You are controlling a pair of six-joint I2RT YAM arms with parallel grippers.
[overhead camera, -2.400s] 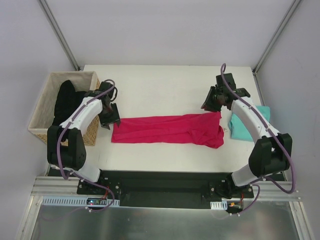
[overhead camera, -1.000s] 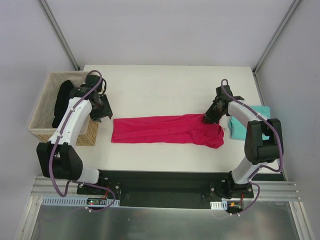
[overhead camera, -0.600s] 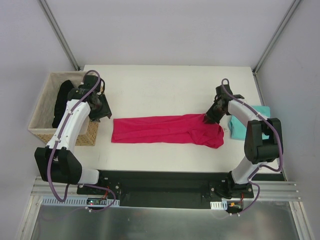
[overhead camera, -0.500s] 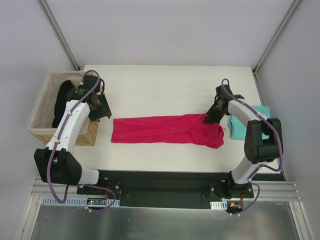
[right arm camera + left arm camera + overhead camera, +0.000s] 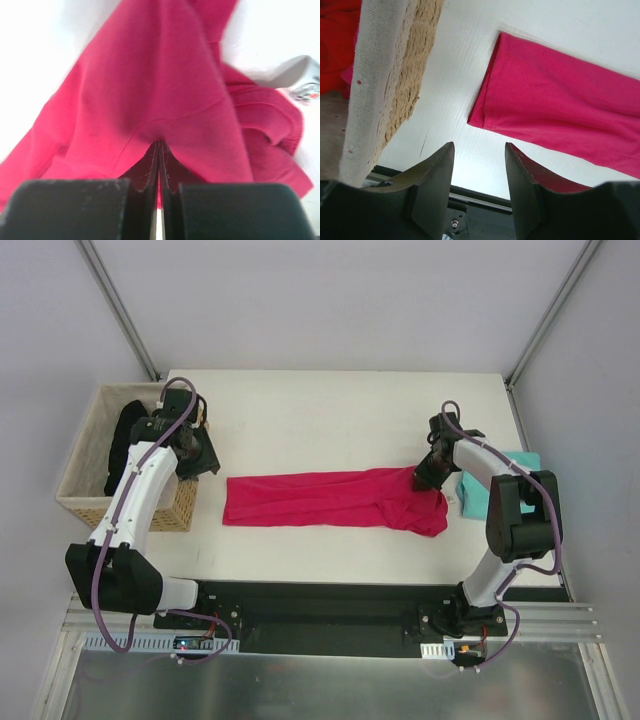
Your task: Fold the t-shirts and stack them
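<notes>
Right pincer closed tight — pinching pink t-shirt.

Magenta-pink t-shirt, teal t-shirt, black garment, beige basket

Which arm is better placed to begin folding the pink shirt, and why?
Right. The right pincer is shut on the pink shirt; the left pincer hangs open beside the basket, holding nothing.

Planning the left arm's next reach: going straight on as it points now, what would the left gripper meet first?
The left gripper would probably meet the bare table first, in the strip between the basket and the end of the pink t-shirt. Depth is unclear; it might clip the shirt's corner.
</notes>
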